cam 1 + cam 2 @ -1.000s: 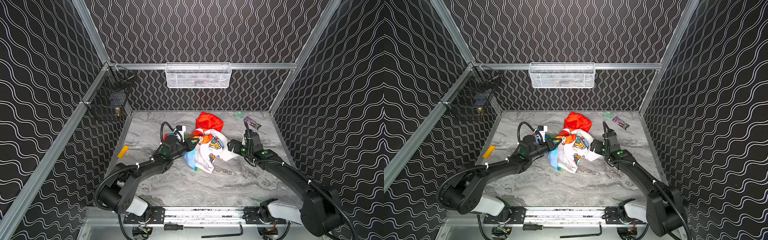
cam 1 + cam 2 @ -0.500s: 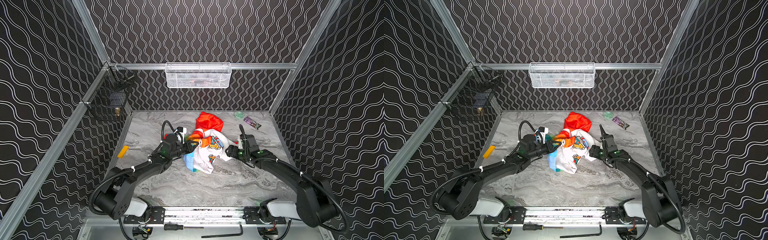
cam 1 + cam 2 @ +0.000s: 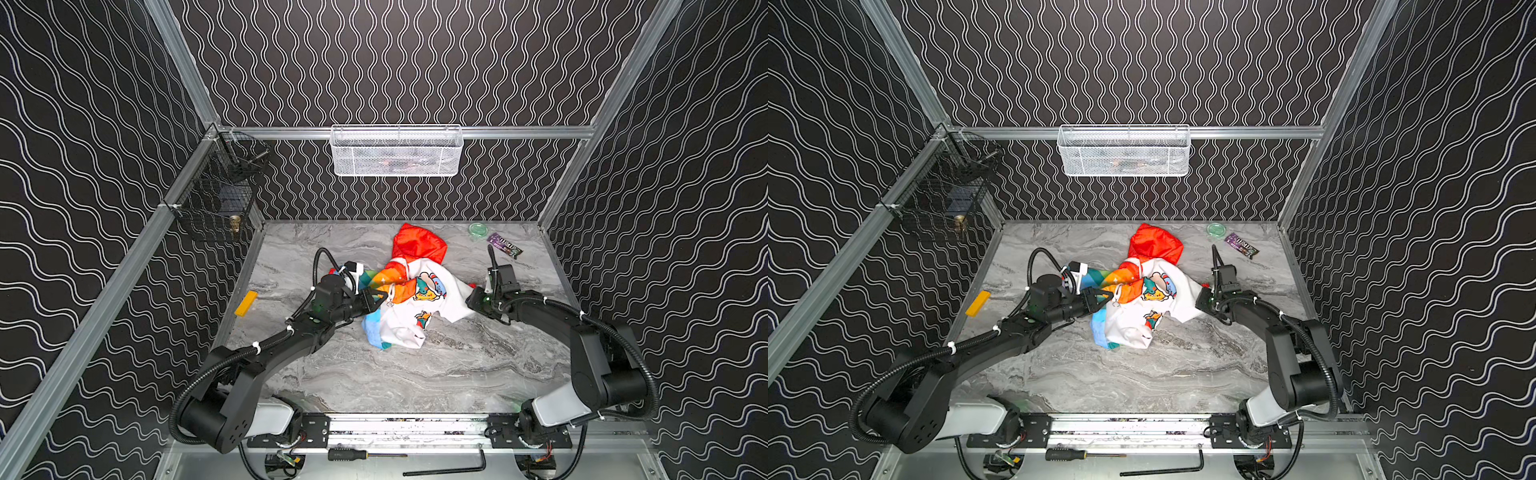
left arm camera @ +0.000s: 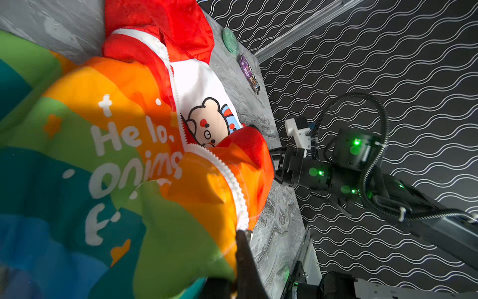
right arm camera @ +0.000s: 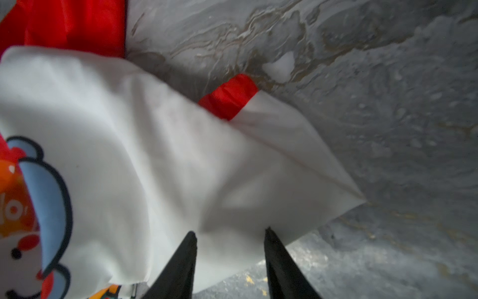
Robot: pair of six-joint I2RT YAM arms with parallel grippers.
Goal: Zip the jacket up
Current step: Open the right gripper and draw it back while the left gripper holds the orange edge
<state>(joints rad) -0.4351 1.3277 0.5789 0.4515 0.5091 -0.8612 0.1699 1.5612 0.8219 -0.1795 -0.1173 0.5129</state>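
Top views both show a screwdriver (image 3: 347, 455) and a hex key (image 3: 444, 470) nearest, on the front rail behind both hands. Further in, on the grey marbled table (image 3: 415, 382), the jacket (image 3: 409, 322) lies crumpled between the two hands, white lining and cartoon prints upward, rainbow stripes toward the left hand (image 3: 380, 297). That hand is clenched on the jacket's rainbow front edge; in the left wrist view a dark finger (image 4: 245, 264) sits at the end of a row of white zip teeth (image 4: 232, 186). The right hand (image 3: 469, 305) is at the opposite side, against the white sleeve (image 3: 455, 297). In the right wrist view its fingers (image 5: 279, 261) stand apart, closing, tips over the sleeve's edge with white cloth and bare table showing in the gap; a red cuff (image 5: 229, 97) lies just beyond them. A yellow block (image 3: 246, 303) lies well out to the left hand's outer side. Beyond both hands the red hood (image 3: 419, 245) points to the back wall. Past the right hand, near the far corner, sit a green lid (image 3: 478, 228) and a purple wrapper (image 3: 505, 245). Farthest, a white basket (image 3: 397, 153) hangs on the back wall and a black basket (image 3: 216, 199) on the wall beyond the left hand.
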